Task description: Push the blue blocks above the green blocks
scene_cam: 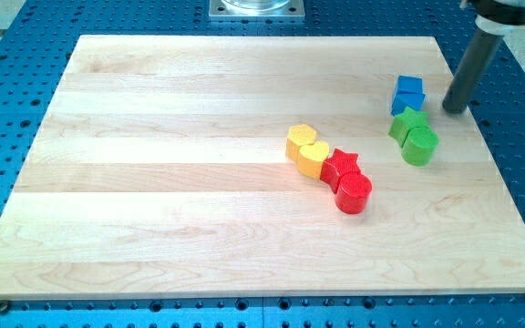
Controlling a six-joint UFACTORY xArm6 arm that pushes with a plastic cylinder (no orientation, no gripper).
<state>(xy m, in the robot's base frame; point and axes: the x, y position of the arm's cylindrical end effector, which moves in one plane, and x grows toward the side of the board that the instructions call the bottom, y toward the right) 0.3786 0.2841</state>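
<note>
Blue cube sits far right on the board, behind a blue triangular block touching the far side of the green star. Green cylinder is pressed against the star's near-right side. The four make one tight cluster, blue farthest from the view's bottom. Two blue blocks are clearly visible.

My tip is down at board level just right of the cube, apart from it with a small gap. It is a plain rod with nothing to spread or close, and it holds nothing.

Handling, as a judgement: the blocks look small, light, rigid and smooth-painted, likely sliding easily on the pale, fine-grained wood. No grasp is possible, only a push on a flat side face. An off-centre push on the cube would probably spin it. The star's points and the cylinder's curve would deflect contact.

Elsewhere: a yellow hexagon, a yellow heart and a red star with a red cylinder, chained mid-board, well apart from the cluster.
</note>
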